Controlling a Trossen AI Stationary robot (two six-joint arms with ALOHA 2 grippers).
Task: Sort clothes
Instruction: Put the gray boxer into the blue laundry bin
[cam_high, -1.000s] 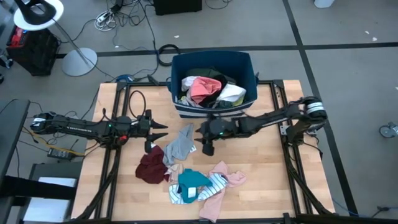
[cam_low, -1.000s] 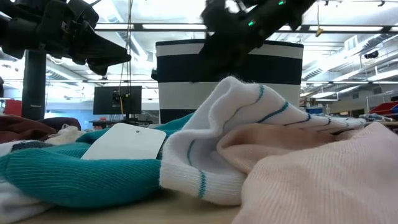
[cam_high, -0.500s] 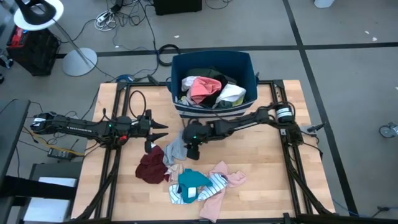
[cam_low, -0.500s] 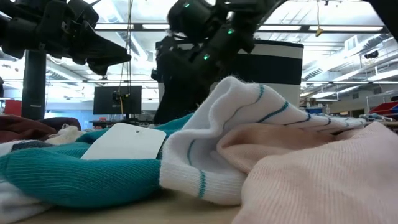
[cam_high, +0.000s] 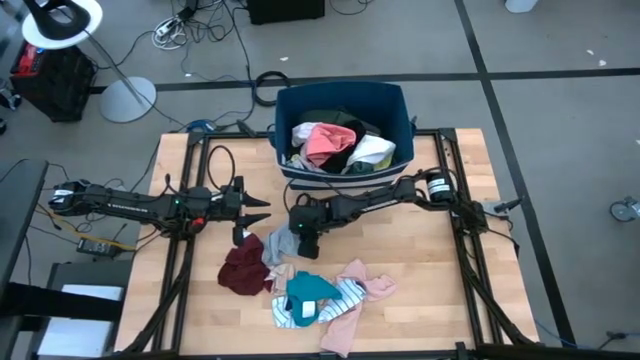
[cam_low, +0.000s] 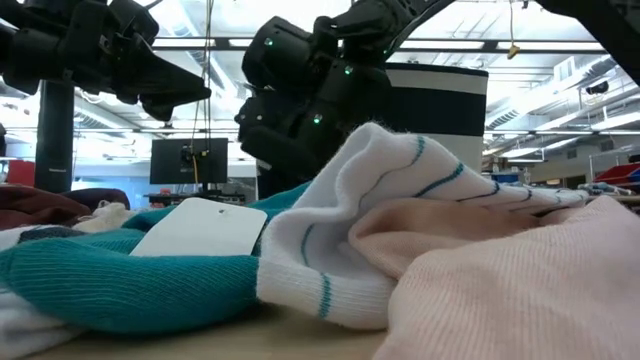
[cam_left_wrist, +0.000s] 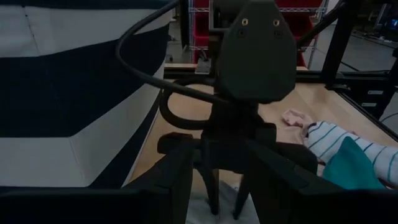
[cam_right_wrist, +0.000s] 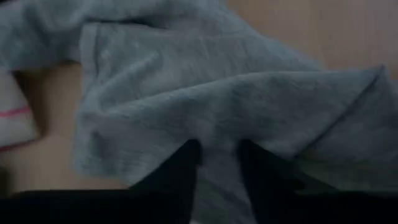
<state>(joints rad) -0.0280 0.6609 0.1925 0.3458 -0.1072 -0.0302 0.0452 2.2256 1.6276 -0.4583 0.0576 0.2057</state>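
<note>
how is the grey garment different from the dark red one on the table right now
The grey garment lies stretched out toward the bin, while the dark red garment sits bunched in a rounded heap nearer the table's front. The right gripper is down on the grey garment, its fingers pressing into the cloth; nothing touches the dark red garment. Both are soft clothes lying side by side on the wooden table, outside the bin.

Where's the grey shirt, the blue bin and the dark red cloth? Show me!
grey garment (cam_right_wrist: 205, 99): right wrist view, on its folded middle.
dark blue bin (cam_high: 340, 95): high view, on the far rim.
maroon garment (cam_high: 243, 270): high view, on the middle of the crumpled heap.
</note>
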